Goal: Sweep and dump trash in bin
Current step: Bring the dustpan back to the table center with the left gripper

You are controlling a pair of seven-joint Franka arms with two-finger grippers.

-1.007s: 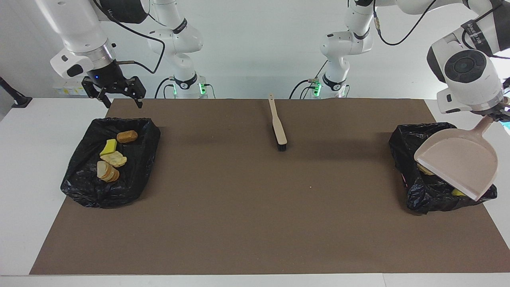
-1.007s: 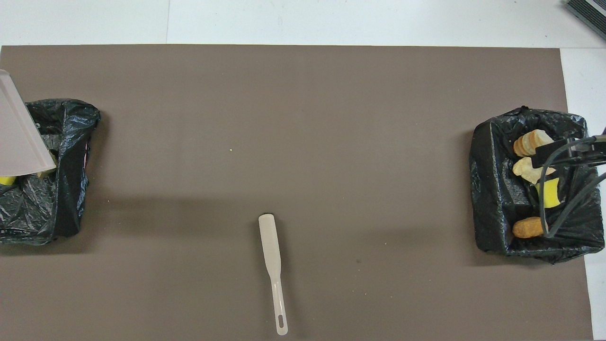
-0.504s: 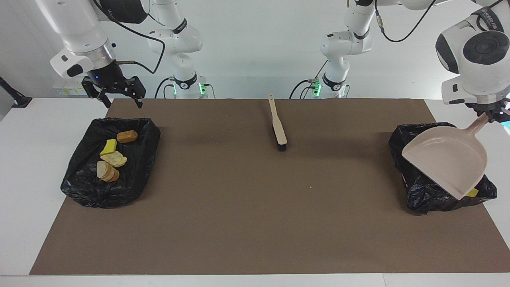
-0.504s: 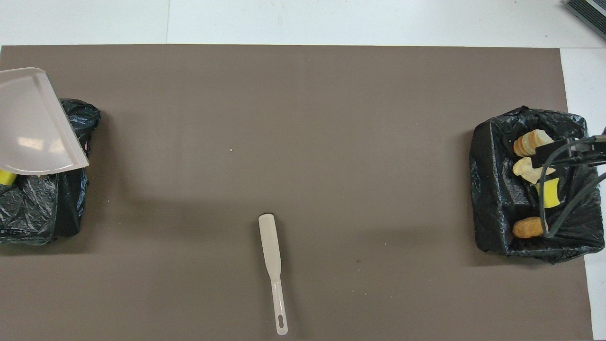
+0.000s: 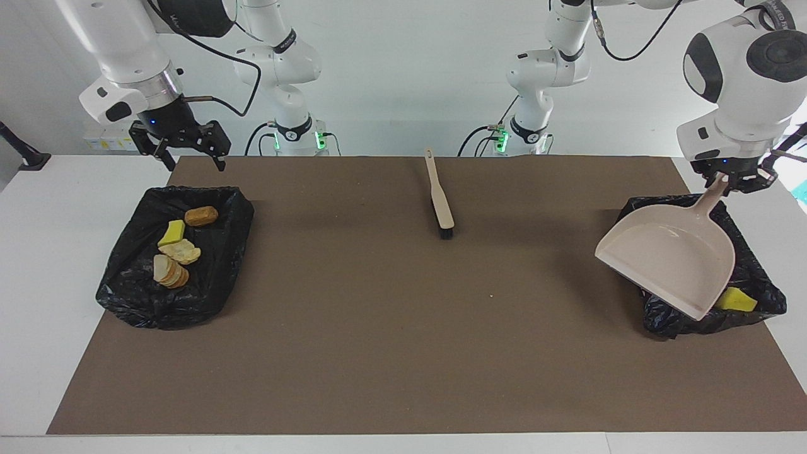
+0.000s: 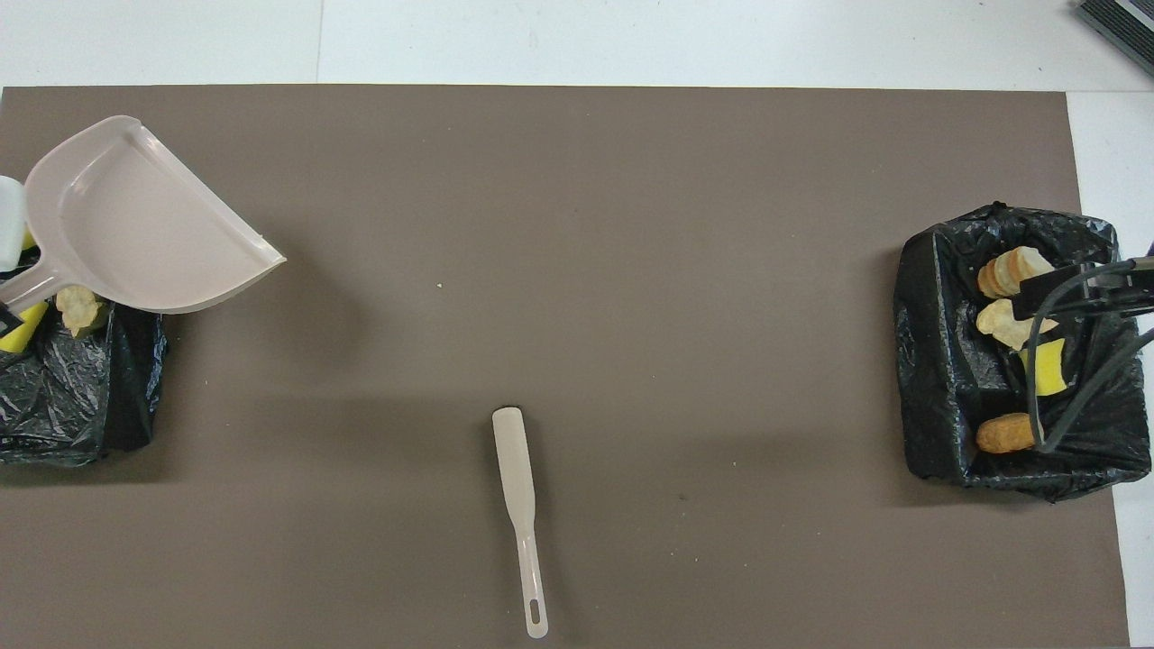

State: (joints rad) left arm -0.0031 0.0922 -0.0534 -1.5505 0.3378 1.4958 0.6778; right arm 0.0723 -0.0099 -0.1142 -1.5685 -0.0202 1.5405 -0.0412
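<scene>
My left gripper (image 5: 731, 181) is shut on the handle of the beige dustpan (image 5: 671, 258), which hangs tilted, its pan empty, over the black-lined bin (image 5: 753, 271) at the left arm's end. From overhead the dustpan (image 6: 144, 216) sticks out past this bin (image 6: 126, 397) toward the table's middle. Trash lies in that bin: a yellow chunk (image 5: 734, 299) and a tan piece (image 6: 77, 306). My right gripper (image 5: 187, 154) hangs open over a second bin (image 5: 220, 265), which holds several pieces of trash (image 5: 178, 251).
The beige brush (image 5: 439, 198) with black bristles lies on the brown mat (image 5: 378, 328) midway between the arms' bases, also seen from overhead as the brush (image 6: 518, 487). A tiny crumb (image 6: 439, 286) sits on the mat. The second bin (image 6: 929, 379) stands at the right arm's end.
My left arm has swung the dustpan toward the table's middle, from steeply tipped into the bin to flatter and partly past its rim. The right arm has not moved.
</scene>
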